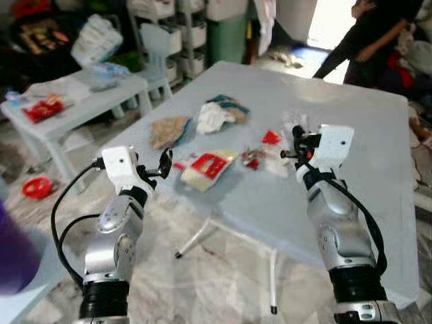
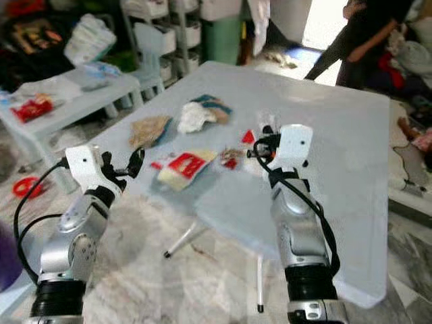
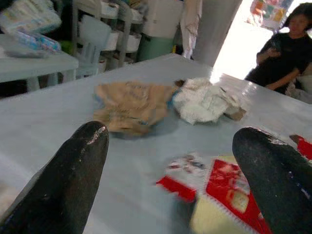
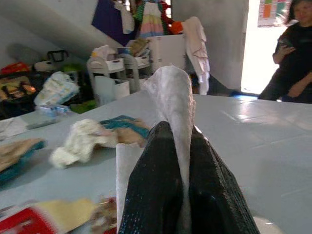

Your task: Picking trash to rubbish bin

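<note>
Trash lies spread on a light grey table (image 1: 351, 115): a tan crumpled bag (image 1: 167, 129), a white and teal wad (image 1: 217, 115), a red and yellow packet (image 1: 208, 167) and small red scraps (image 1: 270, 138). My left gripper (image 1: 164, 162) stands open at the table's near left edge, facing the tan bag (image 3: 131, 105) and the red packet (image 3: 229, 195). Over the scraps, my right gripper (image 1: 297, 143) is shut on a white tissue (image 4: 170, 97) that sticks up between its fingers (image 4: 151, 195).
A person in black (image 1: 378, 34) stands at the far right beyond the table. A small white table (image 1: 74, 101) with a red packet stands at the left, with shelves and a green bin (image 1: 226, 34) behind. A red ring (image 1: 35, 187) lies on the floor.
</note>
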Tool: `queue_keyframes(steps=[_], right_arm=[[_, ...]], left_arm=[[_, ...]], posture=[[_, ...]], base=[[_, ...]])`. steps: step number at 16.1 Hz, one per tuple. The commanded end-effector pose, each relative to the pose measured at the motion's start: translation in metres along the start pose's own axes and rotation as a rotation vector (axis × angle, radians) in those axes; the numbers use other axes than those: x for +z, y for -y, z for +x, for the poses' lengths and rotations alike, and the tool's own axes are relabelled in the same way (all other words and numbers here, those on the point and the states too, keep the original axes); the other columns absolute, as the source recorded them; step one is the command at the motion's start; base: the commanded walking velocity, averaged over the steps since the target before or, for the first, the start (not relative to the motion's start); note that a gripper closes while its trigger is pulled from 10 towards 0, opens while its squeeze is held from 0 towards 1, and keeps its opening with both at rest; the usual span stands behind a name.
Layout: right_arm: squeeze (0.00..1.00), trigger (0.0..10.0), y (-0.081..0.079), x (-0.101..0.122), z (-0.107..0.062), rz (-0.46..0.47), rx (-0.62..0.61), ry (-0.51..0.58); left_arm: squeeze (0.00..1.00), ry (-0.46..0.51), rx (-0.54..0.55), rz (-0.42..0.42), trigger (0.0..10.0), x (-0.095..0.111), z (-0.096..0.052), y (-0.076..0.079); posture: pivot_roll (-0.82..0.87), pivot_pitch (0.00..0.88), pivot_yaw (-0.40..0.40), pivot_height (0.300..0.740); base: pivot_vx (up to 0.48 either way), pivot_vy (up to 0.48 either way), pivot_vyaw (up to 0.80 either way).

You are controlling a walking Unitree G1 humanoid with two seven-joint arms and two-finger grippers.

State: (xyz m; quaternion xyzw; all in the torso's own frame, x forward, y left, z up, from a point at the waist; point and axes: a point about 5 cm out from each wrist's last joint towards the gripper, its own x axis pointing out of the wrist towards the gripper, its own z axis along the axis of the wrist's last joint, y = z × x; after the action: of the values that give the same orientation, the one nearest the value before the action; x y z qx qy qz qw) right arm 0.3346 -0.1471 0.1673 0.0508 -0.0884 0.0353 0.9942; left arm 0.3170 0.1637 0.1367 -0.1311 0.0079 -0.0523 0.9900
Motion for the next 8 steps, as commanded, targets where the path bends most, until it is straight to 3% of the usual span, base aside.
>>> queue_keyframes(steps=[1, 3, 8], right_arm=[[0.0, 0.0, 0.0098, 0.005, -0.0001, -0.018, -0.026, 0.015], [0.0, 0.0, 0.0096, 0.0048, 0.0001, -0.019, -0.024, 0.014], [0.0, 0.0, 0.0091, 0.0064, 0.001, -0.024, -0.013, 0.017]], left_arm=[[0.0, -0.008, -0.027, 0.002, 10.0, -0.0006, 0.0024, 0.0082], [0.0, -0.014, -0.022, 0.001, 10.0, -0.0018, 0.0023, 0.0079], [0.0, -0.069, 0.062, -0.088, 10.0, -0.0082, 0.0044, 0.0101]], posture=[[0.0, 0.02, -0.006, 0.74], [0.0, 0.016, -0.007, 0.74], [0.0, 0.012, -0.01, 0.74]], base=[[0.42, 0.0, 0.0], [0.411, 0.0, 0.0], [0.0, 0.0, 0.0]])
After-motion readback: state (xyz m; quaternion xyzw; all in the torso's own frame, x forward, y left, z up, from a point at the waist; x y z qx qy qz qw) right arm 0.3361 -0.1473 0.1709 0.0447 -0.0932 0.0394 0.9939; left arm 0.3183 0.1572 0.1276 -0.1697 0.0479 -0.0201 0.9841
